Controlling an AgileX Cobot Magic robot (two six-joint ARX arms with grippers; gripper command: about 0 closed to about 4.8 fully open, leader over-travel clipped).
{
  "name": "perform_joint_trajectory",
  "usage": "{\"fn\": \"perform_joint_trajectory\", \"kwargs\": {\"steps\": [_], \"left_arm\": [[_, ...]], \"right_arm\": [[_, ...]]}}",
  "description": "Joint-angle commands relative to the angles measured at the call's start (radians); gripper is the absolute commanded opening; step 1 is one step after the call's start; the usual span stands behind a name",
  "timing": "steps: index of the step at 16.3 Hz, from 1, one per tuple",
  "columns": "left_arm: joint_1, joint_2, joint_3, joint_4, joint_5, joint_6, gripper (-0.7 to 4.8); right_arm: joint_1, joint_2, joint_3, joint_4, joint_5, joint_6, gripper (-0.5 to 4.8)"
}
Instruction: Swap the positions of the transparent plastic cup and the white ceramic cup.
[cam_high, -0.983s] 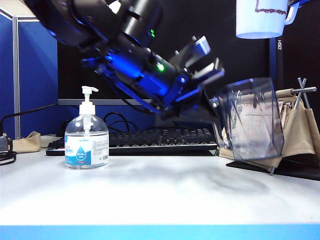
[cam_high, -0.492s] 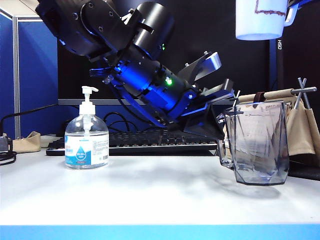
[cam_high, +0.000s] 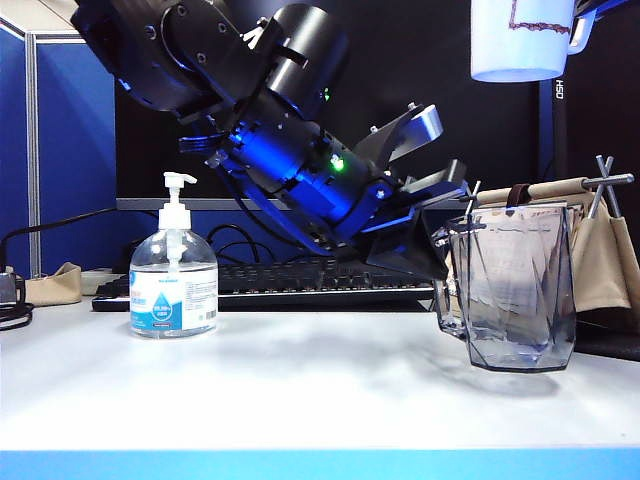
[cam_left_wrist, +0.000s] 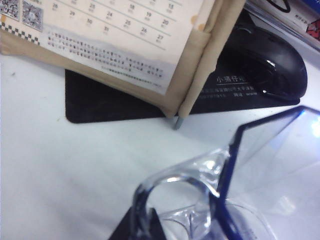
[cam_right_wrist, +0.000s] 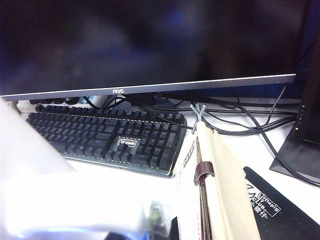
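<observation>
On the white table (cam_high: 300, 390), nearest the exterior camera, the transparent plastic cup (cam_high: 515, 290) stands upright at about four o'clock in that view, its base flat on the surface. The left gripper (cam_high: 440, 255) reaches down from the ten o'clock side and meets the cup's left edge at its clear side loop; the jaws are pressed fully together on that loop, which the left wrist view shows close up as a glass ring (cam_left_wrist: 175, 200) beside the cup's blue-edged wall. At eight o'clock a pump bottle (cam_high: 173, 275) with a blue label stands apart from the arm. Behind both lies a black keyboard (cam_high: 310, 280), and behind the cup a beige desk calendar (cam_high: 600, 240) on a black mouse pad (cam_left_wrist: 110, 100). High at one o'clock the white ceramic cup (cam_high: 525, 38) hangs well above the table. The right gripper itself is out of sight, its jaws nearly closed; what it grips cannot be seen, though a white blur (cam_right_wrist: 30, 175) fills the lower left of its wrist view.
</observation>
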Motion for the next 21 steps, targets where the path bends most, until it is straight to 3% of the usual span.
{"fn": "perform_joint_trajectory", "kwargs": {"steps": [1,4,6,13,17,21], "left_arm": [[-0.004,-0.002,0.006,0.014,0.006,-0.001,0.3],[-0.004,-0.002,0.006,0.012,0.013,-0.001,0.31],[-0.004,0.003,0.006,-0.005,0.013,-0.002,0.93],[0.0,0.02,0.006,-0.056,0.013,-0.019,0.95],[0.006,0.02,0.006,-0.133,-0.041,-0.008,1.3],[0.091,-0.051,0.005,-0.191,-0.067,-0.032,1.29]], "right_arm": [[0.001,-0.005,0.012,0.065,-0.01,0.009,-0.07],[0.001,-0.005,0.012,0.072,-0.019,0.009,-0.07],[0.001,-0.005,0.012,0.072,-0.028,0.009,-0.07],[0.001,-0.005,0.012,0.072,-0.028,0.009,-0.07],[0.001,-0.005,0.012,0.072,-0.028,0.01,-0.07],[0.002,-0.005,0.012,0.07,-0.062,0.014,-0.07]]}}
